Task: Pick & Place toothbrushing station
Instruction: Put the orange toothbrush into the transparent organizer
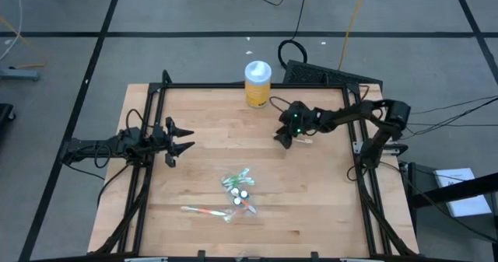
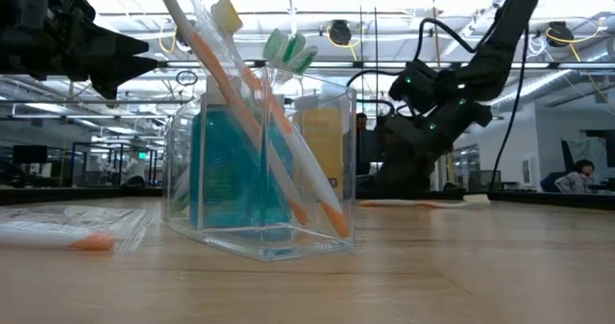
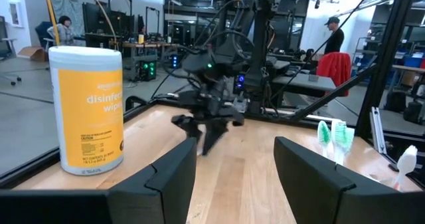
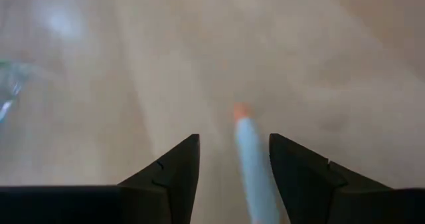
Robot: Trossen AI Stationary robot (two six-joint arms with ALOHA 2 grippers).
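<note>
- The right pincer point(image 1: 285, 137) is hanging low over the far right part of the bench point(image 1: 311, 200), its fingers spread apart and gripping nothing.
- A white toothbrush with an orange tip point(image 4: 251, 159) is lying flat on the wood directly between the right pincer's two fingers point(image 4: 169, 167); whether they are touching it cannot be told.
- In the overhead view that same toothbrush is showing as a pale sliver just beside the right pincer, on its outer side.
- The yellow jar with a white lid point(image 1: 257, 83) is standing upright at the far edge of the bench, near the right pincer and a little toward the left arm from it.
- The toothbrushing station point(image 1: 239, 189), a clear plastic container, is sitting on the bench well apart from the right pincer, nearer the front edge and roughly midway between the two arms.
- Seen from bench height, the station point(image 2: 261, 175) is standing upright, with green-headed, yellow-headed and orange-handled brushes leaning inside it and something teal behind its wall.
- Another orange-and-white toothbrush point(image 1: 204, 211) is lying flat on the wood just beside the station, on the left arm's side.
- The left pincer point(image 1: 180, 139) is waiting over the left side of the bench, its fingers open and empty, well apart from the station.
</note>
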